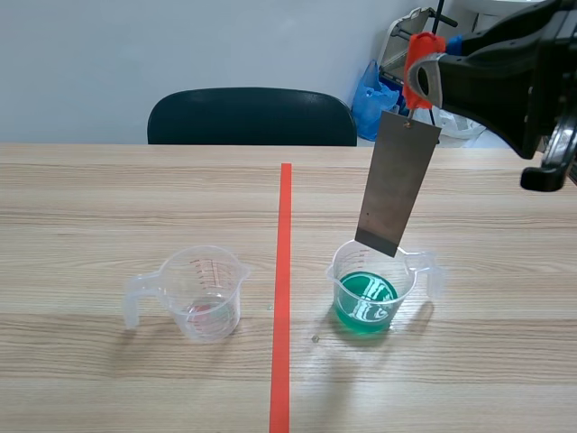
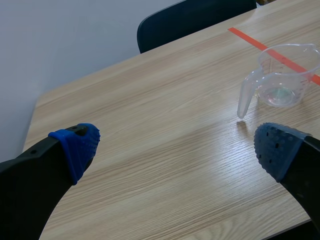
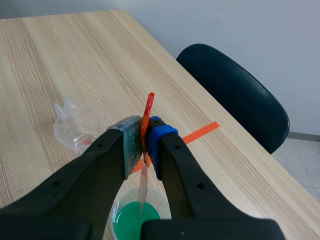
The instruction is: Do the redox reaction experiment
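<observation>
Metal plate [image 1: 398, 185] hangs from orange clip [image 1: 418, 68], low end at mouth of green cup [image 1: 335, 273]. My right gripper [image 3: 144, 137] pinches clip tight. Plate looks thin, stiff, light, slippery, so I hold clip. Left gripper [image 2: 177, 149] spread wide, holds nothing.

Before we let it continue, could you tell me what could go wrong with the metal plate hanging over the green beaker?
1. The metal plate hangs tilted from only the orange clip in the right gripper; it could swing or slip and splash.
2. Its lower edge looks close to the rim of the beaker; catching it might tip the beaker and spill the green liquid.
</observation>
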